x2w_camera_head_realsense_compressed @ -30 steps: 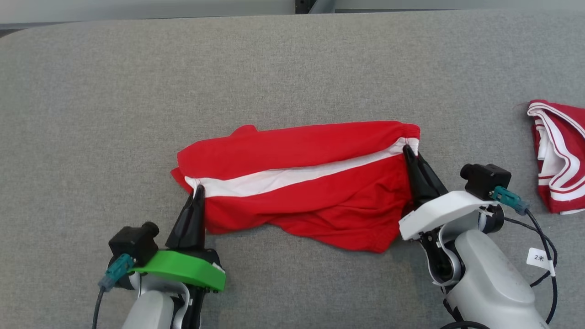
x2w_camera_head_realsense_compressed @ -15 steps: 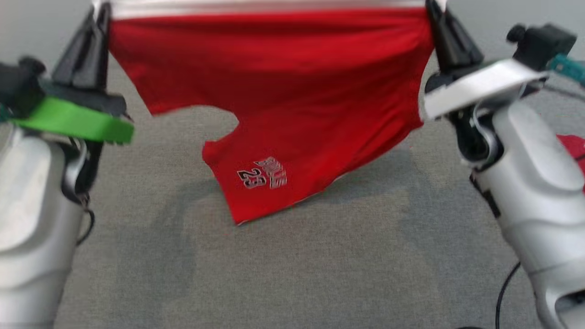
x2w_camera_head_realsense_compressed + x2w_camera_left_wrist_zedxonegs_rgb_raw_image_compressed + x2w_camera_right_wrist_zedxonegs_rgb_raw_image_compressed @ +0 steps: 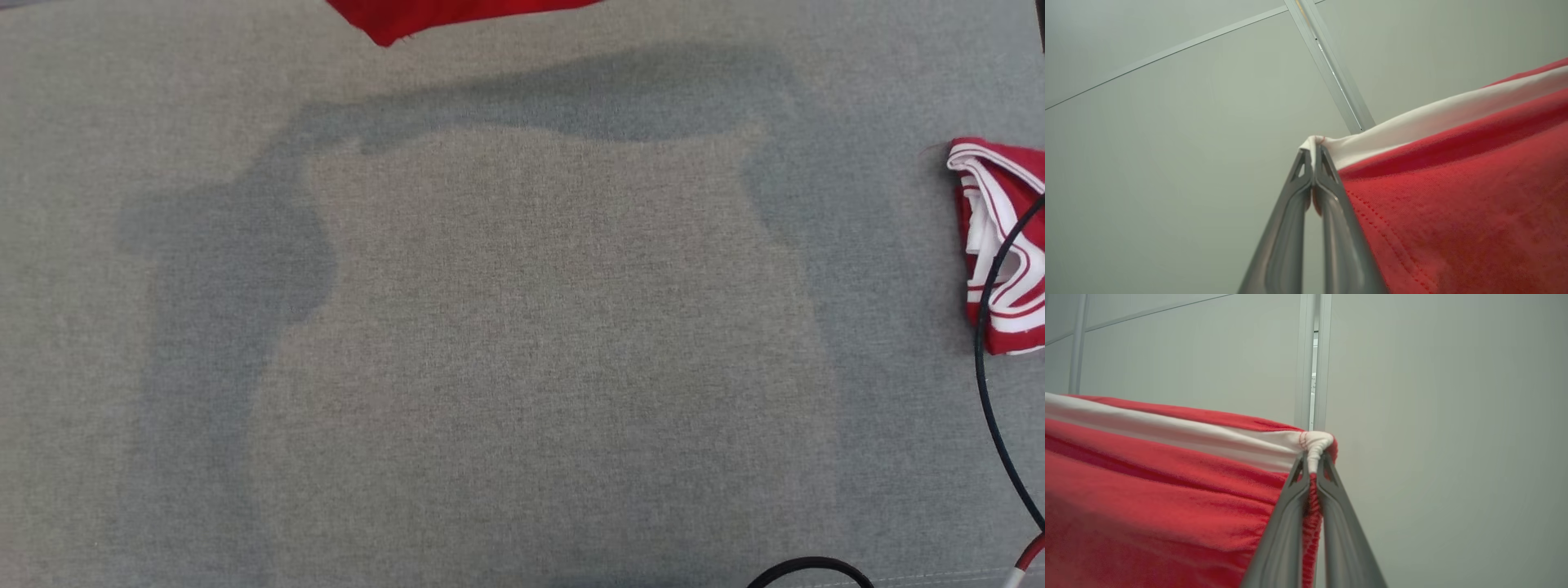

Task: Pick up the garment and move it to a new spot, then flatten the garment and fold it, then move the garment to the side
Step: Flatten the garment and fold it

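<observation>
Moved: red cloth garment with white side stripe, risen off the grey woven tabletop (image 3: 522,343) since a second ago; hem at head view's top edge. Grips: left gripper (image 3: 1312,157) and right gripper (image 3: 1312,459) each pinch an end of the stripe. Backdrop: pale panelled wall (image 3: 1167,122).

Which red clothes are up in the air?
The red garment with the white band, pinched by the left gripper and right gripper; the striped one lies on the surface.

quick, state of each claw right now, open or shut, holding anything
left claw: shut, pinching one white-banded corner of the red garment, which is lifted.
right claw: shut, pinching the other white-banded corner of the red garment.
</observation>
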Tool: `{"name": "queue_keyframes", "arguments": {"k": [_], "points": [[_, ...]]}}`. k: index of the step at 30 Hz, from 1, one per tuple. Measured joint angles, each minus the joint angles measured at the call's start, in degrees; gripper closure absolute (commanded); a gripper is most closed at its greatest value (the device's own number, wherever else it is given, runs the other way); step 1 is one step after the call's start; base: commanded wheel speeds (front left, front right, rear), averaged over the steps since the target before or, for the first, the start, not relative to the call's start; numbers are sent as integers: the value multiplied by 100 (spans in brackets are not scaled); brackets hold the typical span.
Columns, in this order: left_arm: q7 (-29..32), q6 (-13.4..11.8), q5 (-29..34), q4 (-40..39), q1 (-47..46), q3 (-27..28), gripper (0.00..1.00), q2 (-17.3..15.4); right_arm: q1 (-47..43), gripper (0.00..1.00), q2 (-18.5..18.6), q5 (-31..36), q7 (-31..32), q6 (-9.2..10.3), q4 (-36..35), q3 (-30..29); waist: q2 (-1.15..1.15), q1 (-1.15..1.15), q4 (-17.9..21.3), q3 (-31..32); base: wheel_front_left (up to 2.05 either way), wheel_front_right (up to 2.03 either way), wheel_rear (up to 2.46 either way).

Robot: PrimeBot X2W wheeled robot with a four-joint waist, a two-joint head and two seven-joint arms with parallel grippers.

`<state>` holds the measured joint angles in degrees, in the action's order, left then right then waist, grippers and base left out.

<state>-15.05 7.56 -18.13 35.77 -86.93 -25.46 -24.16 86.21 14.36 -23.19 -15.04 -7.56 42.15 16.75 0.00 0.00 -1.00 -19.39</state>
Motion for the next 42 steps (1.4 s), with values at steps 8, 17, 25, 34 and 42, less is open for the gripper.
{"name": "queue_keyframes", "arguments": {"k": [8,17,25,34,42], "points": [[0,-19,321,-74,-165,242,100,266,-4,100,59,472,-1,0,-151,-287,0,1,-22,-899,0,0,0],[1,-19,224,-515,1551,743,100,850,-1423,100,219,-15,0,3,-573,166,0,2,-115,-1404,0,0,0],[2,-5,25,-972,3577,1265,100,1263,-3143,100,692,-903,0,3,-1293,883,0,1,-145,-1040,0,0,0],[2,0,-281,-1239,5649,1516,100,1507,-5038,100,1044,-1501,0,1,-1659,1477,0,0,-95,-148,0,0,0],[2,0,-359,-1256,7294,1724,100,1738,-6440,100,1045,-1764,0,2,-1808,1970,0,0,-79,786,0,0,0]]}}
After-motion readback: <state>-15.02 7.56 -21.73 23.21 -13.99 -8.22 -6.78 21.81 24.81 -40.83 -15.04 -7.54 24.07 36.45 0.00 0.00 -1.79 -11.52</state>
